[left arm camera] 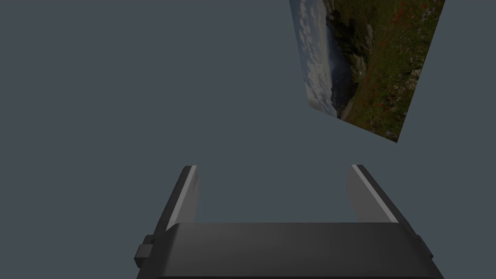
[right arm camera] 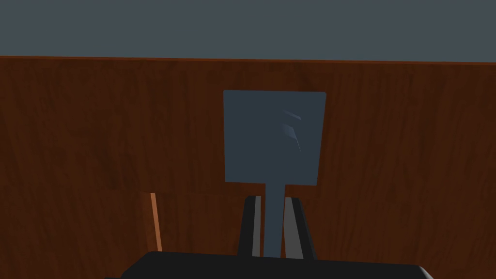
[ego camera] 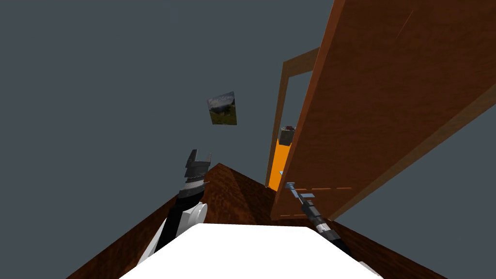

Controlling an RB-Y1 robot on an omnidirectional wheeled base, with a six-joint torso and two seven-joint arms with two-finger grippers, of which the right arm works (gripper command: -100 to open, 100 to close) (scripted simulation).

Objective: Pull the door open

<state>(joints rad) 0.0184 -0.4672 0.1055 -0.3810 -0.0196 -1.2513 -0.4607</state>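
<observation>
Door (ego camera: 387, 121): brown wood panel, ahead and to the right in the head view, standing ajar with its free edge swung clear of the paler door frame (ego camera: 282, 97).

Gap between door and frame: shows an orange surface (ego camera: 280, 167) and above it a small grey object, too small to identify.

Door handle (right arm camera: 274, 138): blue-grey, a square plate flat against the door face with a narrow stem running from it toward the wrist camera. It sits low on the panel near the free edge.

Right gripper (right arm camera: 274, 208): extended to the door, both fingers (right arm camera: 255, 225) pressed against opposite sides of the handle's stem, pinching it. In the head view the forearm reaches up from the lower right to the handle.

Left gripper (ego camera: 198, 159): held up to the left of the door, well apart from it, over the floor (ego camera: 232, 193) of dark brown wood. Fingers (left arm camera: 186, 193) spread wide, nothing between them.
</observation>
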